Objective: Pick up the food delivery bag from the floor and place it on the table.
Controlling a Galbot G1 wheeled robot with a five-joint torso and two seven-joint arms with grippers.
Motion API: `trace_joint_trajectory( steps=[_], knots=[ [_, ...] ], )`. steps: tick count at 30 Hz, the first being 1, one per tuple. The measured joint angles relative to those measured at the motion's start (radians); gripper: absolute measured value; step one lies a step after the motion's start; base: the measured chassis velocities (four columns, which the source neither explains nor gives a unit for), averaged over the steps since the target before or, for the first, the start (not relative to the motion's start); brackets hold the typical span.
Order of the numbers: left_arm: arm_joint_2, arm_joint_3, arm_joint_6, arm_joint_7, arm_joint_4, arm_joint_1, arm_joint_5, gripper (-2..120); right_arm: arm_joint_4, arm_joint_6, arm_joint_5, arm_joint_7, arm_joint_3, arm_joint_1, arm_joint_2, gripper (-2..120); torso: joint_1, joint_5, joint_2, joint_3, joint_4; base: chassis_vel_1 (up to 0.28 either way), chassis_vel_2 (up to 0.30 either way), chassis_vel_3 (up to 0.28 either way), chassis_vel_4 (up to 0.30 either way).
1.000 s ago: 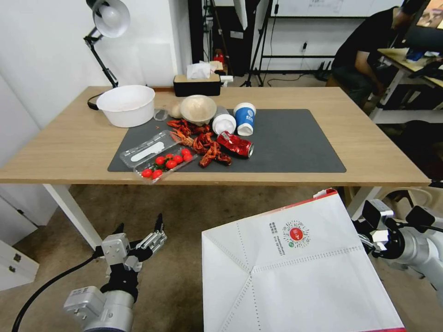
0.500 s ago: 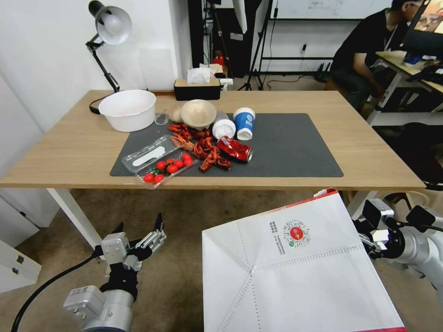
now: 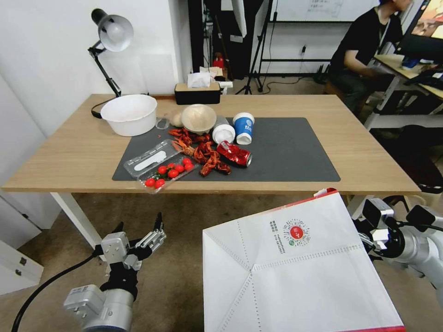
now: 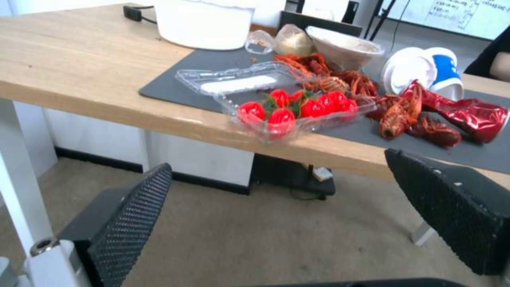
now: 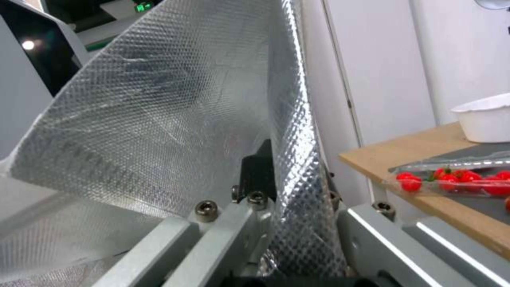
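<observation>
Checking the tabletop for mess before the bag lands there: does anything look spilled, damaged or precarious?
Yes. A crushed red can lies on its side on the mat, crayfish shells are scattered loose beside it, and the open tomato box juts past the table edge.

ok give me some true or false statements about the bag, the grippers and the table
1. The right gripper is clamped on the foil-lined wall of the bag. True.
2. The bag rests on the table. False: it is held up in front of the table's near edge, over the floor.
3. The left gripper is open and holds nothing. True.
4. The crushed can lies inside the white bowl. False: it lies on the dark mat, beside the crayfish shells.
5. The tomato box is shut with its lid on. False: it lies open at the mat's near edge.
</observation>
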State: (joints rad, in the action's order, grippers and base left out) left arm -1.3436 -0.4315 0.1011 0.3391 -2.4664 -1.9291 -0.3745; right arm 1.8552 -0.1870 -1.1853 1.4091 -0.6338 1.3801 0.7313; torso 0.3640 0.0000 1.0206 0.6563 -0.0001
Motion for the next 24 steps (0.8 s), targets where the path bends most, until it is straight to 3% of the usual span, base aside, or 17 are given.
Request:
trace_joint_trajectory(
  steps=[24],
  knots=[
    [-0.005, 0.001, 0.000, -0.004, 0.007, -0.003, 0.008, 100, 0.003, 0.001, -0.003, -0.010, -0.001, 0.001, -0.002, 0, 0.049, 0.0000, 0.113, 0.064, 0.0000, 0.000, 0.000, 0.000, 0.000]
  ],
)
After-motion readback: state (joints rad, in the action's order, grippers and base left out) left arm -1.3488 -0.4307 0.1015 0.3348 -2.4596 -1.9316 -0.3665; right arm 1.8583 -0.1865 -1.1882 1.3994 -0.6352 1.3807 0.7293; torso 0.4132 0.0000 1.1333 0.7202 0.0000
